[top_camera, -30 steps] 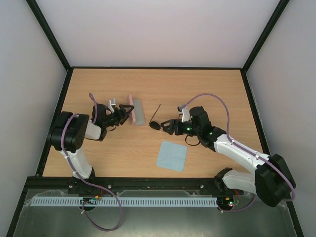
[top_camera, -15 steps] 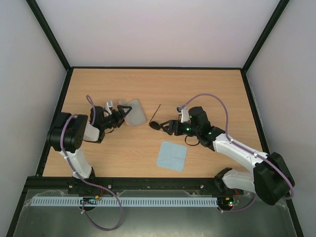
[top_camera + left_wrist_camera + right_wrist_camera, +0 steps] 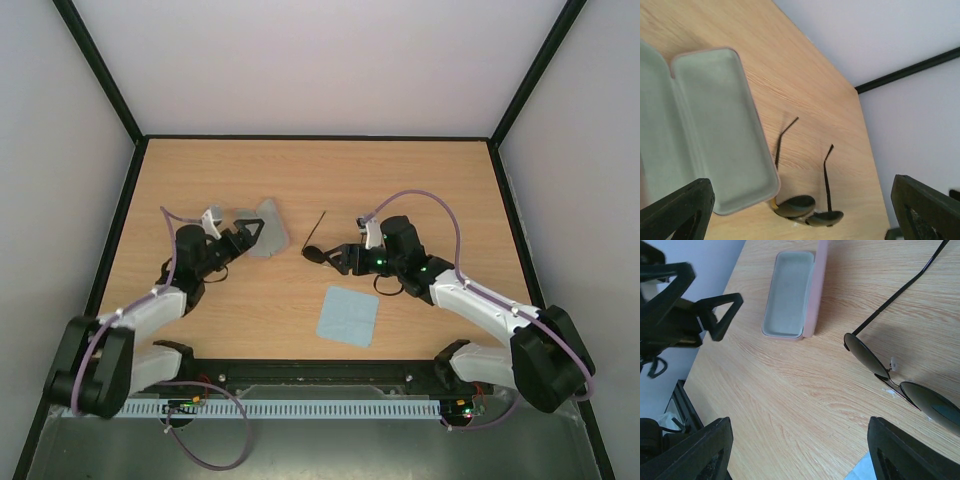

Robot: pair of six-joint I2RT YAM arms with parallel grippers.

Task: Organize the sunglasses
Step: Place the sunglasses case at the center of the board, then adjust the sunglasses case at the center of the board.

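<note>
Top external: open case (image 3: 265, 228) beside sunglasses (image 3: 315, 250), cloth (image 3: 348, 316) near.

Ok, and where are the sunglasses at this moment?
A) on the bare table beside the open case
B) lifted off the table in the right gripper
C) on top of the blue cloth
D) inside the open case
A: the sunglasses lie flat on the wooden table beside the open pink case. The case's visible grey lining holds nothing, and the blue cloth lies apart from them.
</note>
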